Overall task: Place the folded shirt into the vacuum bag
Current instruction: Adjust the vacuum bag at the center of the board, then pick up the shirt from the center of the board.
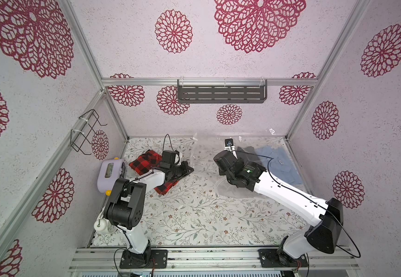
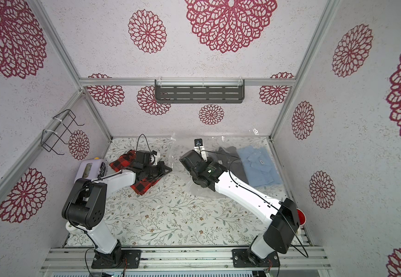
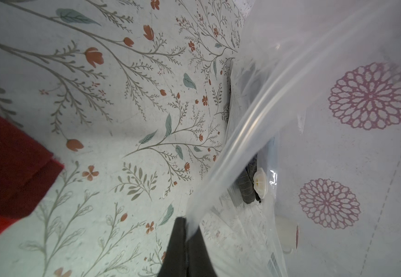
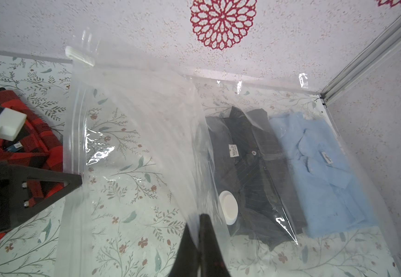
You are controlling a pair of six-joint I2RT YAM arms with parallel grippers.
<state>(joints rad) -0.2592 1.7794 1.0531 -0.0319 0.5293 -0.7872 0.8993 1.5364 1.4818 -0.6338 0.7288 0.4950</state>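
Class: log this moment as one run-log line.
left gripper: shut on vacuum bag | right gripper: shut on vacuum bag | red plaid shirt: outside bag | dark shirt, blue shirt: inside

Red plaid shirt [image 2: 120, 164] beneath the left arm [image 2: 122, 178], dark shirt [image 2: 228, 153] and blue shirt [image 2: 259, 165] inside the vacuum bag [image 2: 185, 146].
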